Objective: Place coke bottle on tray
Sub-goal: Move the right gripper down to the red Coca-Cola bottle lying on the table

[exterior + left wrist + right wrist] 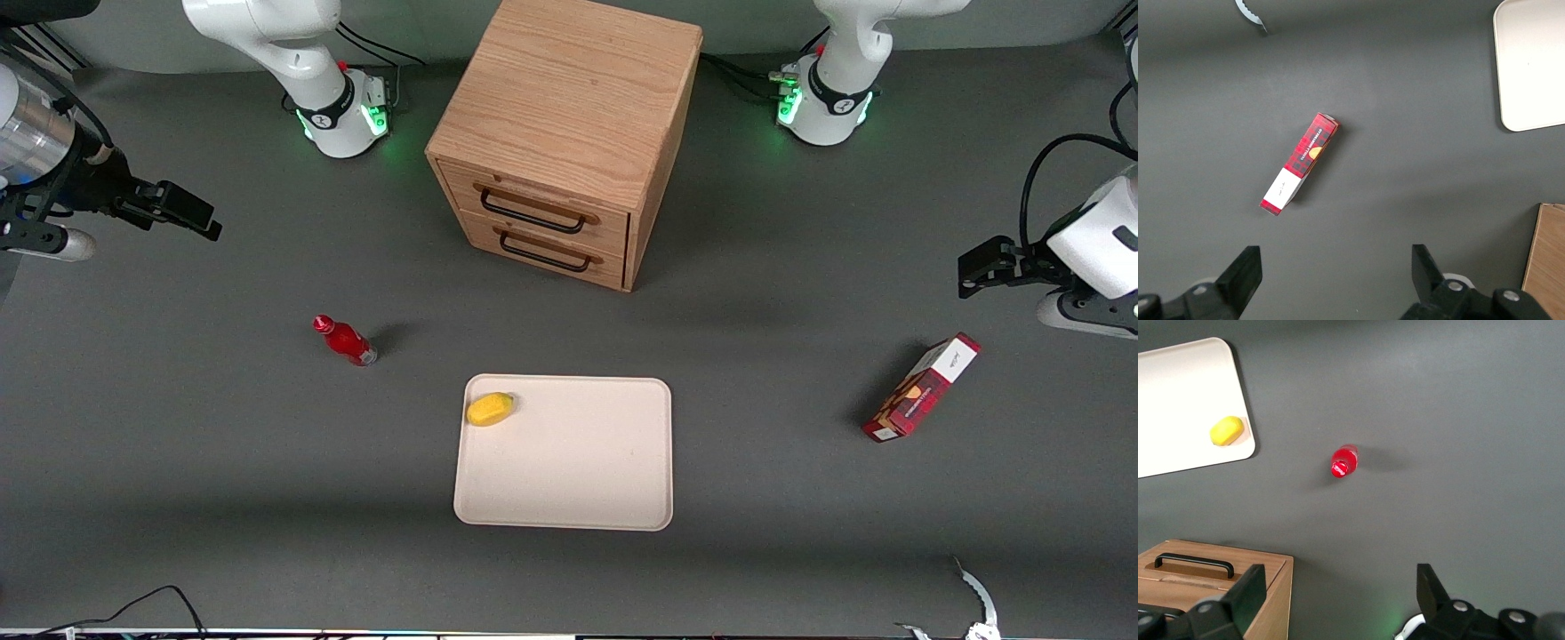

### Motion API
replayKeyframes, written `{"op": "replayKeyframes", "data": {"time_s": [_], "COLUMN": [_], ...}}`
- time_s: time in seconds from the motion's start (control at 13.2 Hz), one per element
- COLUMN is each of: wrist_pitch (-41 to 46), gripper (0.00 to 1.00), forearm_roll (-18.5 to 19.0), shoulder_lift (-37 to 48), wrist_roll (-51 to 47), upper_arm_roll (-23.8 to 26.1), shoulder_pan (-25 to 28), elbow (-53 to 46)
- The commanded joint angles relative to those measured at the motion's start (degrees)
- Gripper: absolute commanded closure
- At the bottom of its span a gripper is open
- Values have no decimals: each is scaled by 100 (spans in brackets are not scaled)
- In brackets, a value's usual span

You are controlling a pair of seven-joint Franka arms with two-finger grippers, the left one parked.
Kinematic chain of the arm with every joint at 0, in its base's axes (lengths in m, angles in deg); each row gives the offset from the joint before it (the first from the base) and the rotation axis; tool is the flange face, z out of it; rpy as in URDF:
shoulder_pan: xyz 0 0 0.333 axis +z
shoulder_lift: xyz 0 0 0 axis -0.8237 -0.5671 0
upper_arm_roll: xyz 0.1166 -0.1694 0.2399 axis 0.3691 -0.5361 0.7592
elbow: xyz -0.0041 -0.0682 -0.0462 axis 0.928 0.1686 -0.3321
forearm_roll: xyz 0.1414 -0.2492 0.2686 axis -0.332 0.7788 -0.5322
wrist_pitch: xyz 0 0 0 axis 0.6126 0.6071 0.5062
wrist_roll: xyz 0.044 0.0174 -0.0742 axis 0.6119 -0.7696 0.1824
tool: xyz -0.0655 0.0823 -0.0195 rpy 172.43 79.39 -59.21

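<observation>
The tray [569, 480] lay low in the frame's middle, a yellow fruit [490, 409] in its upper-left corner. The coke bottle [346, 340] stood upright on the tabletop [178, 444], cap up, up-left of the tray. The hand [178, 213], fingers apart, hovered at the upper left, well apart from the bottle.

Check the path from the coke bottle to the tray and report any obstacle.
Nothing visible blocks it: bare table lies between the coke bottle and the tray. The open gripper hangs apart from the bottle.

Yellow fruit [490, 409], wooden drawer cabinet [563, 133], red-and-white carton [922, 388].
</observation>
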Motion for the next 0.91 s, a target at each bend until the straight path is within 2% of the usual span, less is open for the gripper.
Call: {"op": "replayKeyframes", "data": {"time_s": [0.0, 0.23, 0.38, 0.83], "wrist_pitch": [262, 281, -147, -3144], "gripper": [0, 0, 0, 0], "forearm_roll": [16, -71, -72, -28], "shoulder_lift": [-97, -193, -481, -1142], "wrist_roll": [-119, -120, -181, -577], "upper_arm_roll": [-9, -9, 61, 378], "shoulder_pan": [19, 10, 80, 98], "elbow": [-234, -200, 28, 1899]}}
